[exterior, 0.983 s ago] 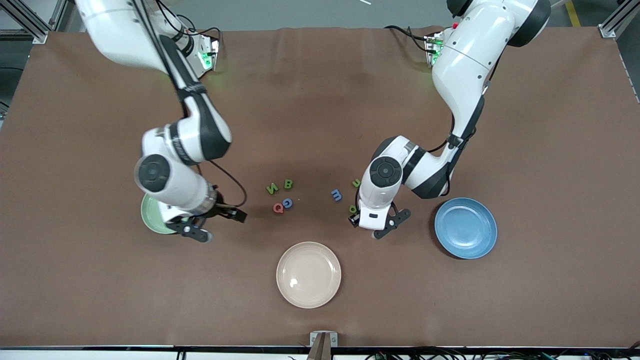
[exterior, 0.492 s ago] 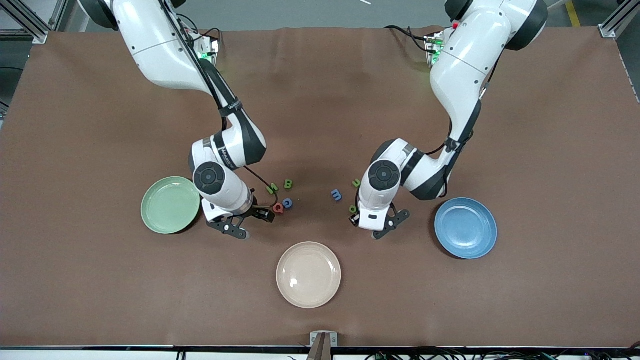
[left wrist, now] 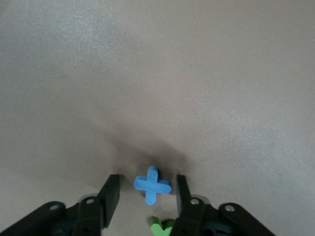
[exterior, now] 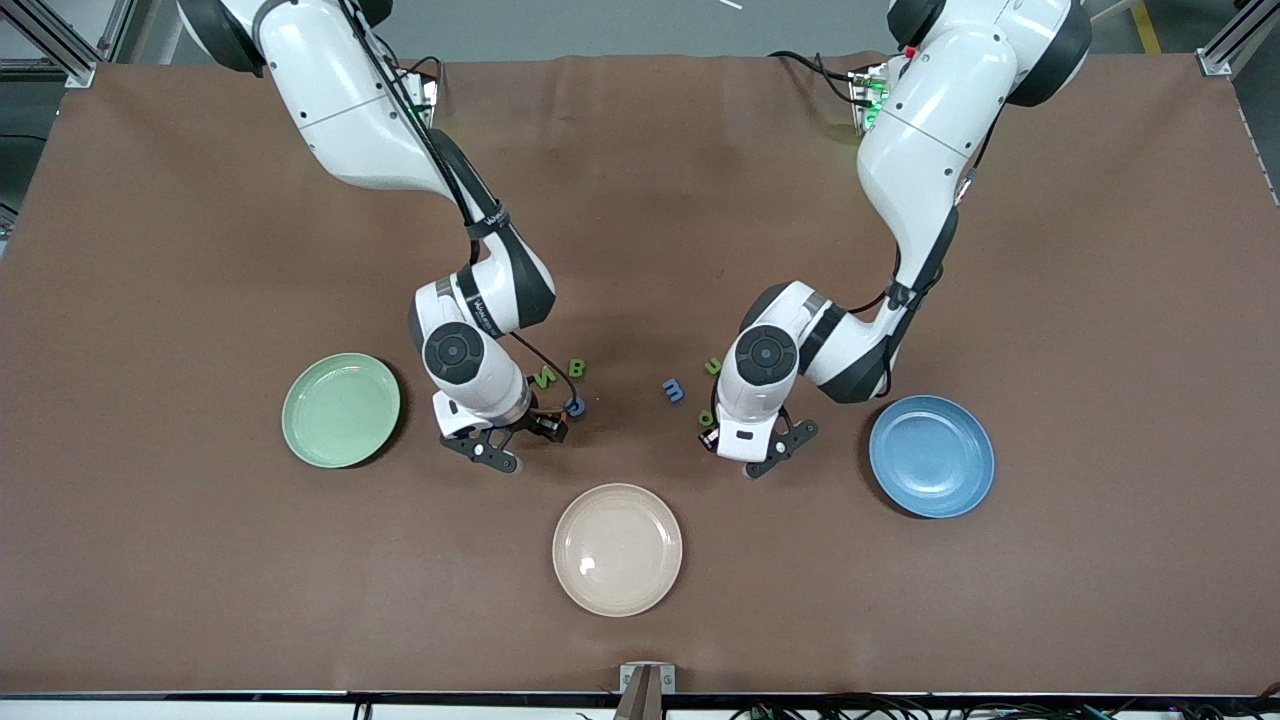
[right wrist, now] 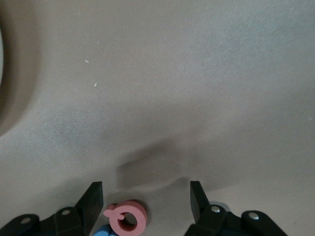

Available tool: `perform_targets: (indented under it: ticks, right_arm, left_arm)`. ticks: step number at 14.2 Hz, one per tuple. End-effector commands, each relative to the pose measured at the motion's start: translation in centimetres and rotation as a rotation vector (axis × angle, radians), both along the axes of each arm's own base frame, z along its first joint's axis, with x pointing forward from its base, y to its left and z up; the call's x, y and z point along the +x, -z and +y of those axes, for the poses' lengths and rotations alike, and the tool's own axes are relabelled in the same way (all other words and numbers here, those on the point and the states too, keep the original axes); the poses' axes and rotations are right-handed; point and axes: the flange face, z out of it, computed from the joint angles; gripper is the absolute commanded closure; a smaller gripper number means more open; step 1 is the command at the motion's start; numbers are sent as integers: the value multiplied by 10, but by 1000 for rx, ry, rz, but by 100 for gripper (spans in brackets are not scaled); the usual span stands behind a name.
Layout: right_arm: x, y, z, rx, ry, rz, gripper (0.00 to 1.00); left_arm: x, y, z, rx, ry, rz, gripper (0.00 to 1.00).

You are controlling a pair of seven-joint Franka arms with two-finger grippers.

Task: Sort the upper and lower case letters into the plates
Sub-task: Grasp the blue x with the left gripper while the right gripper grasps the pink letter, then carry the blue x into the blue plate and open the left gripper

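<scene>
My left gripper (left wrist: 146, 178) is low over the table, open, with a blue cross-shaped letter (left wrist: 152, 184) lying between its fingers untouched and a green letter (left wrist: 162, 228) just beside it. In the front view this gripper (exterior: 748, 452) is between the blue m (exterior: 674, 390) and the blue plate (exterior: 931, 455). My right gripper (right wrist: 146, 187) is open around a red Q (right wrist: 127, 216) that lies flat beside a blue letter (right wrist: 101, 232). Seen from the front, it (exterior: 522, 440) is between the mint green plate (exterior: 340, 410) and the letter cluster.
A green N (exterior: 545, 378), green B (exterior: 577, 369), blue letter (exterior: 576, 406), green u (exterior: 713, 366) and another green letter (exterior: 706, 417) lie mid-table. A cream-beige plate (exterior: 617, 549) sits nearer the front camera. All the plates hold nothing.
The right arm has swung from over the mint green plate toward the middle and now has its gripper over the red Q. The left arm has barely moved.
</scene>
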Motion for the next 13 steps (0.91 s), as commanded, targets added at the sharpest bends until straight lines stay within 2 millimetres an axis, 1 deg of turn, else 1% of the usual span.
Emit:
perform_targets:
  ticks: [1, 2, 3, 4, 6, 7, 8, 9, 11, 12, 13]
  right_arm:
    - [-6, 7, 13, -10, 26, -12, 20]
    - [-10, 8, 19, -12, 30, -9, 20]
    - [-13, 8, 24, -13, 31, -9, 20]
    - [-16, 9, 28, -14, 27, -8, 20]
    - [-18, 9, 28, -18, 26, 2, 20]
    - [-21, 11, 27, -22, 25, 8, 20]
    - [-22, 12, 27, -25, 23, 10, 20]
    - [-24, 14, 26, -27, 22, 14, 20]
    - [-24, 14, 25, -41, 8, 8, 20]
    - [-24, 14, 25, -62, -18, -4, 20]
    - [-23, 15, 23, -77, -33, -11, 22]
  left_arm:
    - [2, 5, -4, 8, -6, -14, 64]
    - [2, 6, -4, 10, -4, -13, 71]
    - [3, 6, -3, 10, -2, -13, 88]
    - [6, 1, 1, 6, -8, -16, 96]
    - [14, -16, 8, 3, -18, -31, 99]
    - [22, -25, 21, 10, -33, -33, 99]
    - [30, -31, 40, 22, -49, -24, 99]
    - [35, -45, 54, 26, -32, -15, 100]
    - [23, -67, 61, 63, 57, 30, 100]
    - [24, -76, 73, 68, 76, 30, 99]
    - [26, -83, 98, 77, 105, 36, 99]
